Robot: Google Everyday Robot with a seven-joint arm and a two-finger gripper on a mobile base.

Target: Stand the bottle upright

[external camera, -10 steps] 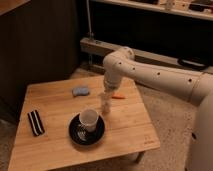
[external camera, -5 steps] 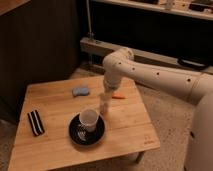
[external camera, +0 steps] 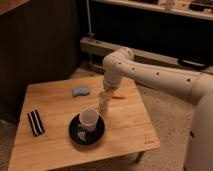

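Note:
My white arm reaches down from the right over the wooden table [external camera: 125, 132]. The gripper [external camera: 104, 104] points straight down near the table's middle, just right of a black plate [external camera: 86, 132]. A white cup-like vessel [external camera: 89, 119] stands upright on that plate, its mouth facing up. I cannot pick out a separate bottle. The pale shape at the gripper's tip may be the gripper itself or something in it.
A blue pad [external camera: 80, 91] lies at the table's back, left of the arm. A small orange item [external camera: 119, 96] lies just right of the gripper. A black striped bar [external camera: 35, 122] lies near the left edge. Dark shelving stands behind the table.

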